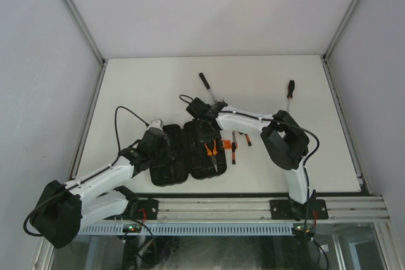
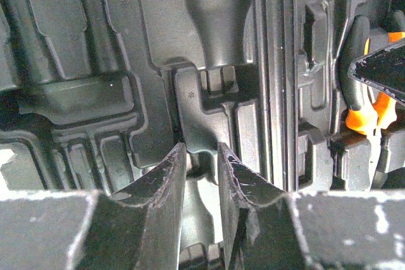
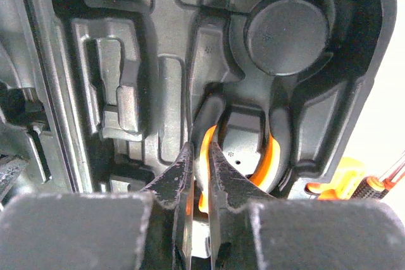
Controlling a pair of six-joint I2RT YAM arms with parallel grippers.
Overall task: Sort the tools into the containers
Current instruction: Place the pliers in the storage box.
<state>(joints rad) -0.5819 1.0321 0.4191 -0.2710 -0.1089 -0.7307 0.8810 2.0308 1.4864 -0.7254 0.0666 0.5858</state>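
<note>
Overhead view of a white table [image 1: 145, 86] with a black plastic tool case [image 1: 176, 170] lying open just below the centre of the frame, both moulded halves facing up. The left gripper [image 2: 201, 167] hovers over the left half. Its fingers [image 2: 166, 184] stand partly apart, with only the case's moulded slots showing between them, and hold nothing. The right gripper [image 3: 201, 172] reaches into the right half. Its fingers [image 3: 228, 184] are nearly closed, pinching one handle of the orange-handled pliers [image 3: 273, 155], which lie in their moulded slot. An orange latch [image 1: 226, 145] sticks out at the case's right edge. Just right of it, slim black-and-orange screwdrivers [image 1: 234, 150] lie on the table. A black-handled claw hammer [image 1: 209, 90] lies above the case, and a longer black-handled screwdriver [image 1: 290, 93] lies well apart at the upper right. Small embossed marks in the case moulding are too small to read.
</note>
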